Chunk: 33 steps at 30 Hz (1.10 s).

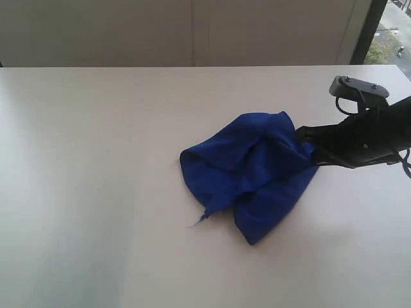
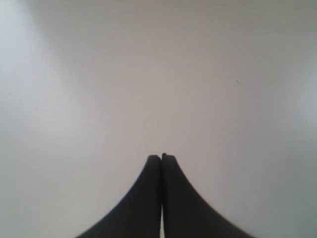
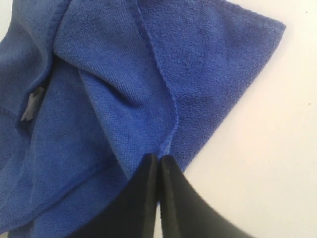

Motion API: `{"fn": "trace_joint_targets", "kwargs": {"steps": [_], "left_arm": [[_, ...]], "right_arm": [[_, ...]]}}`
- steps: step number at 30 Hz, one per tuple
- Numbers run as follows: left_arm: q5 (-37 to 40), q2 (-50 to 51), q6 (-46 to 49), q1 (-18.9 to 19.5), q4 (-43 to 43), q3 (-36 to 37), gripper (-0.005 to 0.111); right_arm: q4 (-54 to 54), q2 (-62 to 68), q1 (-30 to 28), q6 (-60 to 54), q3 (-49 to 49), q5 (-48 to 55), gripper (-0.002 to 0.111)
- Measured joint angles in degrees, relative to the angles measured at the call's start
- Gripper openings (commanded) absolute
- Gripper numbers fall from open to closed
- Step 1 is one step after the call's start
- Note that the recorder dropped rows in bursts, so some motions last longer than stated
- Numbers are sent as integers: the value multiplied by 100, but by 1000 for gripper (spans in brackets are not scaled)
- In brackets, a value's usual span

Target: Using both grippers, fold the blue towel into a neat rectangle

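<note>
The blue towel point(image 1: 257, 173) lies crumpled in a heap on the desk point(image 1: 96, 192), loose thread point(image 1: 196, 223) at its seven o'clock corner. Right hand point(image 3: 158, 161) pinches its three o'clock edge; left hand point(image 2: 161, 157) closed tight, empty.

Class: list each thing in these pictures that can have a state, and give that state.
blue towel: crumpled in a loose heap, not folded.
left gripper: shut, holding nothing, above the table.
right gripper: shut, tips at the towel's hem; whether it pinches cloth is unclear.
</note>
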Motion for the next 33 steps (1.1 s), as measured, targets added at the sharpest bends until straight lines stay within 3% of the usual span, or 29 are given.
{"fn": "trace_joint_targets", "kwargs": {"steps": [3,6,12,15,24,30,33], "left_arm": [[163,826,459,-334,-533,-178,0],[126,1579,1053,-913,-1176,-366,0],[-594,3219,1461,-2316,-1625,-944,0],[-895,4047,1482,-2781,-1711,-1459,0],[-881,6017,1263,-3197,-1783,-3266,0],[197,6753,1299,-3257,-2217,-4466,0],[733,7042,1809,-3257,-2828,-5052,0]], "right_arm": [[0,2,0,0,0,0,0],[0,64,0,0,0,0,0],[0,279,0,0,0,-10,0],[0,316,0,0,0,-10,0],[0,328,0,0,0,-246,0],[0,328,0,0,0,-280,0],[0,328,0,0,0,-335,0]]}}
